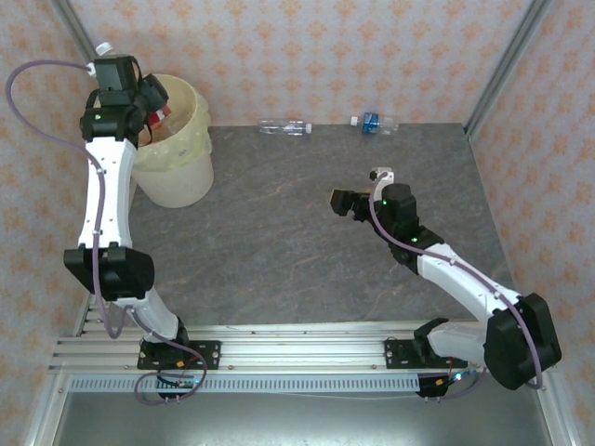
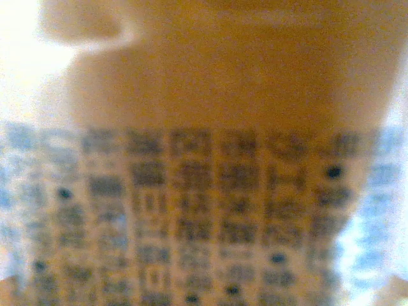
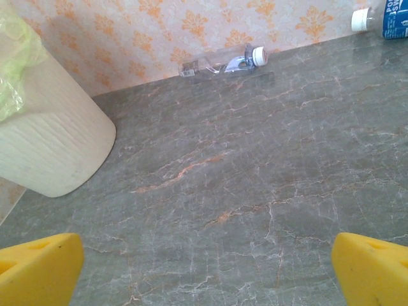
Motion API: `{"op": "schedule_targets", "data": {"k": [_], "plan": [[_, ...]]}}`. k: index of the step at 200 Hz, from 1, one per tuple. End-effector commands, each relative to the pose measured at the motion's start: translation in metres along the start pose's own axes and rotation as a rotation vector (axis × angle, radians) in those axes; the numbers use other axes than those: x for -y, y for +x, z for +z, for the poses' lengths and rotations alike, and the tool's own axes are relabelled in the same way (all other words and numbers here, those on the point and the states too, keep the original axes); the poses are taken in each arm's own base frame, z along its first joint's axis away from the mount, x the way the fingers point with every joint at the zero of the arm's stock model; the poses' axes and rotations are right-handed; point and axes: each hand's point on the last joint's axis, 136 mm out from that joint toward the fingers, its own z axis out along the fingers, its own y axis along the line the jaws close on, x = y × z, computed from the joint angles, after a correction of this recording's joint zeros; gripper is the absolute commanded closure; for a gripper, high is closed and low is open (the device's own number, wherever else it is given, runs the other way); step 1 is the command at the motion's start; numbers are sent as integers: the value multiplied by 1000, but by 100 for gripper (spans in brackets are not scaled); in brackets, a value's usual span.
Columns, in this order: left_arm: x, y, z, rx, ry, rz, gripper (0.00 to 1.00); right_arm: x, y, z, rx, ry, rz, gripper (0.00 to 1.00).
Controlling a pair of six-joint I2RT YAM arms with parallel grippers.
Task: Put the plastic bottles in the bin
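— Progress on the bottles: which step is this?

— The drop, I'd say. The left gripper (image 1: 153, 98) hangs over the bin (image 1: 181, 177) in the far left corner. In its wrist view a labelled bottle (image 2: 204, 210) sits right against the lens, print and all. The fingers are lost in the blur, but it looks clamped on that bottle.

— And the other arm?

— The right gripper (image 3: 207, 268) is spread wide, with nothing between its yellow pads (image 3: 38, 271), well above the table, a little right of the middle.

— What's left to collect?

— Two bottles lie on their sides at the foot of the back wall (image 1: 279, 56). A clear bottle (image 1: 284, 127) is near the middle, and a blue-labelled bottle (image 1: 375, 121) lies to its right, apart from it.

— Next move?

— Probably letting go inside the rim, so the bottle falls clear of the bag (image 3: 13, 70) draped over it. After that, the right arm would reach forward for the clear bottle.

— Room to work?

— There's plenty of bare stone between the right gripper and the wall. The wall itself is the tight spot, because it leaves the far finger little gap behind either bottle. The bin stands well to the left, out of that path.
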Motion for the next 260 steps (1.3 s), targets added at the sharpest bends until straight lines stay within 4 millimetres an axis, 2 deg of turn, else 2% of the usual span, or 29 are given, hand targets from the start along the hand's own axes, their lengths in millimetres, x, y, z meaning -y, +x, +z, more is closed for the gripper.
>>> {"op": "schedule_targets", "data": {"k": [1,23,42,61,71,83,89,92,100,125,145,181,206,230,244,260], "plan": [[-7,-25,7,153,-43,-212,50,-1,-11,-6,31,6,-6,0],[-24,-30,20,214,-128,-321,50,-7,-18,-8,37,-6,-5,0],[-37,-23,34,224,-193,-405,48,-9,-23,-11,43,-6,-13,0],[-51,-12,47,214,-253,-481,42,-10,-26,-12,37,-4,-18,0],[-59,-6,52,203,-294,-501,37,-11,-27,-13,37,-4,-17,0],[-64,0,57,176,-322,-531,23,-12,-29,-15,41,-7,-8,0],[-60,-3,54,169,-308,-538,16,-12,-29,-15,45,-6,-4,0],[-60,4,65,146,-317,-527,13,-12,-29,-16,46,-6,-2,0],[-56,4,69,126,-308,-515,8,-11,-29,-16,50,-3,4,0],[-46,-5,68,107,-284,-498,0,-8,-25,-17,48,4,11,0],[-34,-13,65,108,-221,-508,0,-7,-24,-17,46,10,13,0],[-1,-14,71,43,-52,-547,0,-4,-23,-16,48,21,10,0],[22,-2,89,-46,48,-593,0,-2,-19,-16,43,27,4,0],[29,14,112,-119,59,-640,0,2,-16,-17,43,42,1,0],[31,17,124,-125,62,-658,0,3,-15,-18,41,47,-3,0],[35,11,133,-102,79,-668,0,4,-15,-19,43,52,-7,0]]}}
